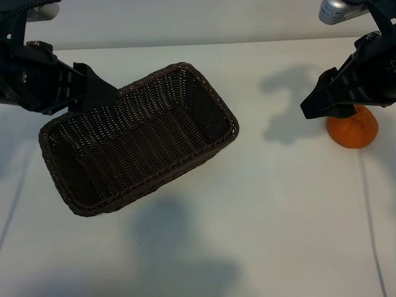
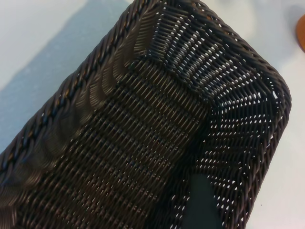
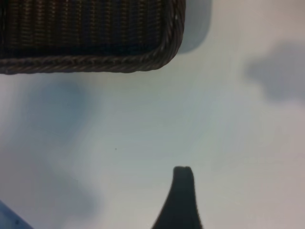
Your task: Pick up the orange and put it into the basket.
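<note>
The dark brown wicker basket point(image 1: 139, 139) rests on the white table, empty inside. My left gripper point(image 1: 99, 90) hovers open above its back left end wall. In the left wrist view the basket point(image 2: 157, 109) fills the picture, with one dark finger point(image 2: 205, 205) above the weave and the other finger hidden. The orange point(image 1: 354, 130) sits on the table at the far right, and a sliver of the orange point(image 2: 301, 33) shows in the left wrist view. My right gripper point(image 1: 314, 106) hovers just above and left of it, open and empty. One right finger point(image 3: 182, 195) shows over bare table.
The white table point(image 1: 272, 204) stretches between the basket and the orange. Soft shadows of the arms and basket lie on it. The basket's rim point(image 3: 143, 62) crosses the far part of the right wrist view.
</note>
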